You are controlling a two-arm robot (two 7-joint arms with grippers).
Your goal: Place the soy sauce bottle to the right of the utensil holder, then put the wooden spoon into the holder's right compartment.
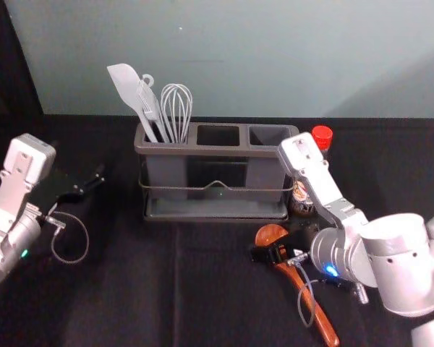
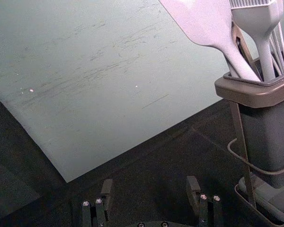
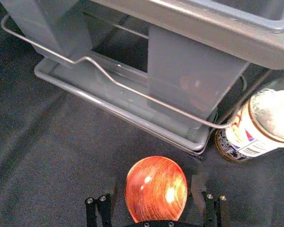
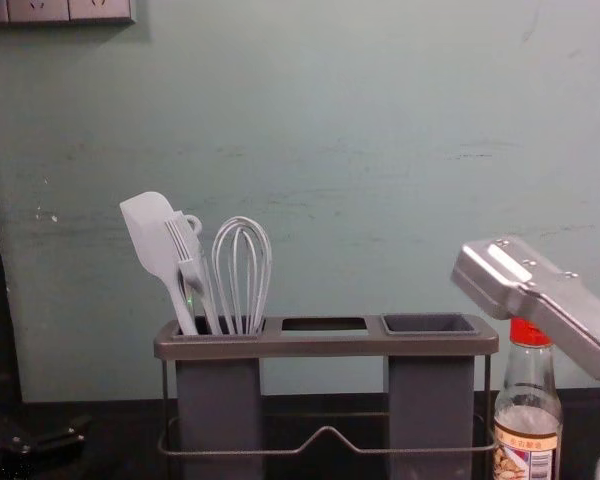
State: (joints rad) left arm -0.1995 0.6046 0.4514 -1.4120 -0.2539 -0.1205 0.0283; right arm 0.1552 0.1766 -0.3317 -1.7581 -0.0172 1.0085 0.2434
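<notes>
Head view: a dark utensil holder (image 1: 215, 150) stands at the centre, with a pale spatula (image 1: 132, 94) and a whisk (image 1: 177, 112) upright in its left compartment. The soy sauce bottle (image 1: 301, 196) stands upright just beside the holder's right end, partly behind the right arm. The wooden spoon (image 1: 310, 303) lies on the dark table (image 1: 123, 289) in the lower right, its bowl towards the holder and its handle slanting down to the bottom edge. The right gripper (image 1: 273, 251) is low over the spoon, near the bowl; the right wrist view has its fingers wide apart, one on each side of the bowl, without a grip on it. Whether they touch the wood cannot be told. The left gripper (image 1: 92, 182), its fingers wide apart and holding nothing, is parked at left of the frame.
</notes>
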